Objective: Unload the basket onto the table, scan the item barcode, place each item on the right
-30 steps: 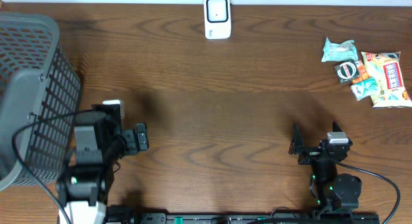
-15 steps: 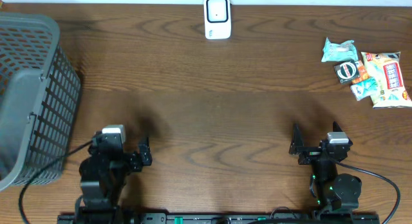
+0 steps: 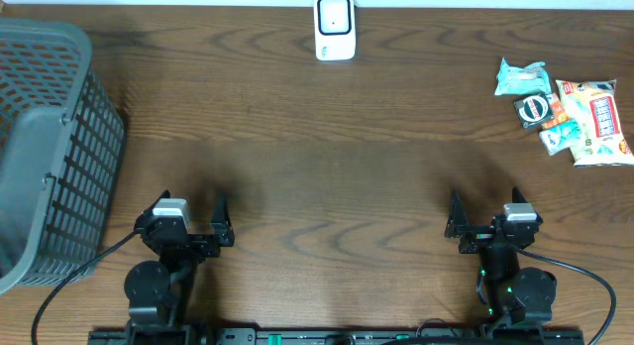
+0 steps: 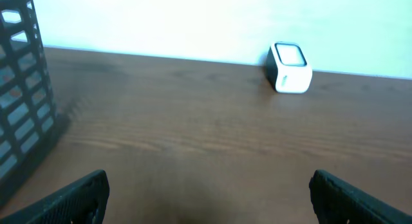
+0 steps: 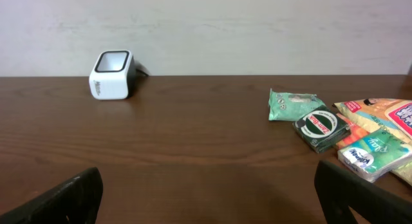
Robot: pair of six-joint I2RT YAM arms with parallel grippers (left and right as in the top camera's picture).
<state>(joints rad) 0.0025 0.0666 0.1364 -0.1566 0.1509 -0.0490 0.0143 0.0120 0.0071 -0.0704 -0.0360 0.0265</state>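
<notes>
The white barcode scanner (image 3: 335,28) stands at the table's far edge, centre; it also shows in the left wrist view (image 4: 291,68) and the right wrist view (image 5: 112,74). The items lie in a pile at the far right: a teal packet (image 3: 520,77), a dark packet with a round label (image 3: 536,108), a blue-white pack (image 3: 563,137) and an orange-white bag (image 3: 597,122). My left gripper (image 3: 191,202) sits low at the front left, open and empty (image 4: 209,195). At the front right, my right gripper (image 3: 484,202) is open too, nothing between its fingers (image 5: 209,195).
A grey mesh basket (image 3: 50,147) stands at the left edge, close to the left arm; its wall shows in the left wrist view (image 4: 19,89). Bare brown wood lies between both grippers and the scanner. Cables trail off the front edge.
The left arm has drawn back from beside the basket toward the front edge and now points at the far side. The right arm has not moved.
</notes>
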